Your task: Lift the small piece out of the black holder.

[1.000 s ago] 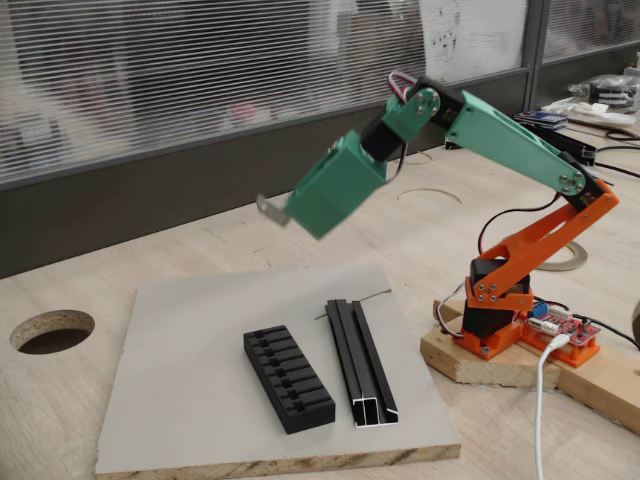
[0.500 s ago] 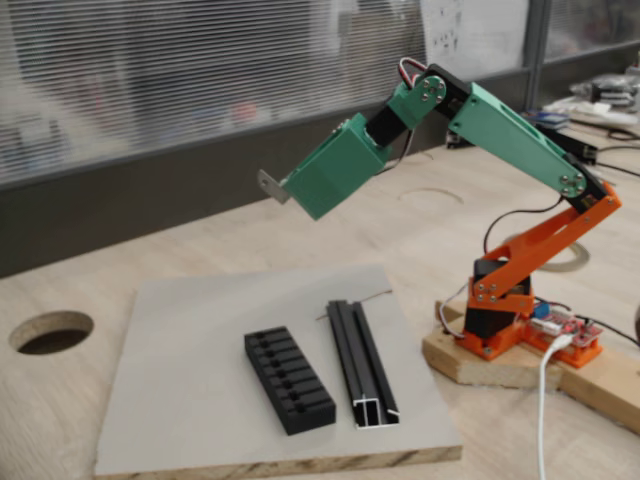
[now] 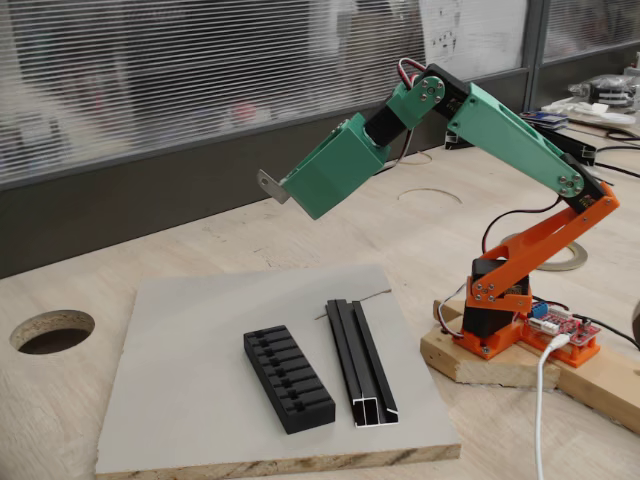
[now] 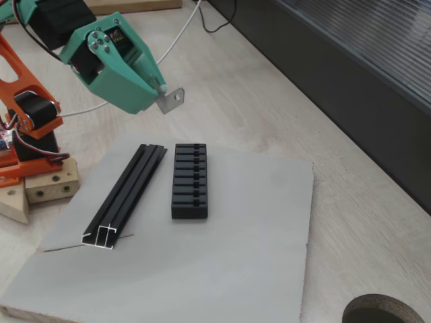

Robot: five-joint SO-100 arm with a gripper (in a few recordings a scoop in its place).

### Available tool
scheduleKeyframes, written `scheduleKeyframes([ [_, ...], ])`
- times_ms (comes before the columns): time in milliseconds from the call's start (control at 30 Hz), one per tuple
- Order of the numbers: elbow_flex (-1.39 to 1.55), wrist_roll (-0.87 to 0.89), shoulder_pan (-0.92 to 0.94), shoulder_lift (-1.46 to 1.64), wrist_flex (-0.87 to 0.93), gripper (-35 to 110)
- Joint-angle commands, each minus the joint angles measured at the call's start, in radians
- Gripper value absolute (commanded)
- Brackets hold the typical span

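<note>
The black holder (image 3: 288, 378) (image 4: 190, 180), a slotted block, lies on the grey board (image 3: 190, 340) (image 4: 262, 249). Its slots look empty in both fixed views. The small piece (image 3: 268, 186) (image 4: 172, 99), a grey metal bracket with a hole, sticks out from the tip of my green gripper (image 3: 285, 191) (image 4: 161, 93). The gripper is shut on it and hangs well above the board, up and behind the holder.
A long black rail (image 3: 360, 362) (image 4: 125, 195) lies beside the holder on the board. A round hole (image 3: 52, 330) (image 4: 385, 311) is cut in the wooden table. The orange arm base (image 3: 495, 310) stands on a wooden block with cables at its side.
The gripper has risen a little with the small piece still in it, then held nearly still over the last half second. Holder and rail have not moved.
</note>
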Motion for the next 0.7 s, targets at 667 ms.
scheduleKeyframes([
  [667,-0.041,0.011,-0.011,0.028,0.006,3],
])
